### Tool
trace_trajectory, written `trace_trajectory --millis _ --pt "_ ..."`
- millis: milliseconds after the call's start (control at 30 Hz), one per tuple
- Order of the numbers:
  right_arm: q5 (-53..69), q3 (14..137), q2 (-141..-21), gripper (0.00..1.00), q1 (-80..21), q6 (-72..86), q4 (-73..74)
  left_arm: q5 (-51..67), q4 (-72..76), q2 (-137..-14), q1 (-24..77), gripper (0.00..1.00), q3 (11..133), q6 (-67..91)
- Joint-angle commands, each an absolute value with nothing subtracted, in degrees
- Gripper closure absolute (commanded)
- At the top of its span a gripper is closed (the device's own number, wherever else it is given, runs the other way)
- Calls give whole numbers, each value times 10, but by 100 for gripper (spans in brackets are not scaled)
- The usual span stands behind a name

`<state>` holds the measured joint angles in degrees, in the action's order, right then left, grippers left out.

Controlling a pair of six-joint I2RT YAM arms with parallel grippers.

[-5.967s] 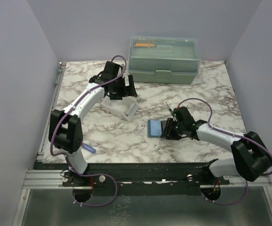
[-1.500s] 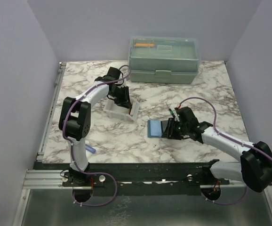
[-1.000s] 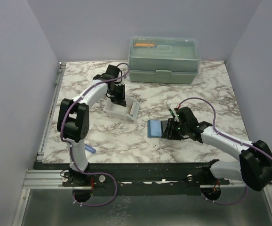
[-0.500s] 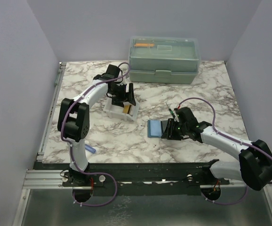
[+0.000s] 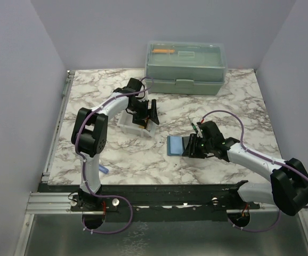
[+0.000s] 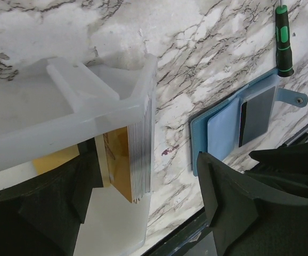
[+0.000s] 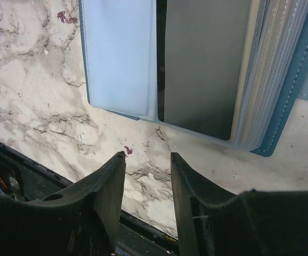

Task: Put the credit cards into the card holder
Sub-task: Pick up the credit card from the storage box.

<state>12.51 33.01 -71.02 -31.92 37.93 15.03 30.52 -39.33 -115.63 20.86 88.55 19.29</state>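
Observation:
The card holder (image 5: 174,145) lies open on the marble; it is blue with clear sleeves (image 7: 119,53), and a dark card (image 7: 204,64) sits in one sleeve. It also shows in the left wrist view (image 6: 220,125). A stack of yellow-orange credit cards (image 6: 123,165) stands on edge at one end of the white tray (image 6: 63,117). My left gripper (image 6: 143,210) is open wide, and the stack is between its fingers, untouched. In the top view it (image 5: 146,113) hangs over the tray's right end. My right gripper (image 7: 147,181) is open and empty, its tips just short of the holder's near edge.
A large pale green lidded box (image 5: 186,66) stands at the back. A green-black screwdriver (image 6: 283,40) lies just beyond the holder. A small blue object (image 5: 102,169) lies near the left arm's base. The tray (image 5: 126,124) sits left of the holder.
My left gripper has come down at the tray's right end, open over the cards. The right arm and the holder have not moved.

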Motion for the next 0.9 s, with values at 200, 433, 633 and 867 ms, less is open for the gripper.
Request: trace_trajectory --millis 200,433,633,867 --pt "130 333 -709 57 -321 381 150 344 -377 -1163 219 31 876 201" --pt "128 334 -709 57 -321 381 152 349 -375 -1158 219 44 874 200" --pt "129 333 -709 58 -321 381 152 347 -374 -1154 219 52 871 199" --pt "129 331 -709 58 -321 381 152 345 -372 -1151 219 59 871 199"
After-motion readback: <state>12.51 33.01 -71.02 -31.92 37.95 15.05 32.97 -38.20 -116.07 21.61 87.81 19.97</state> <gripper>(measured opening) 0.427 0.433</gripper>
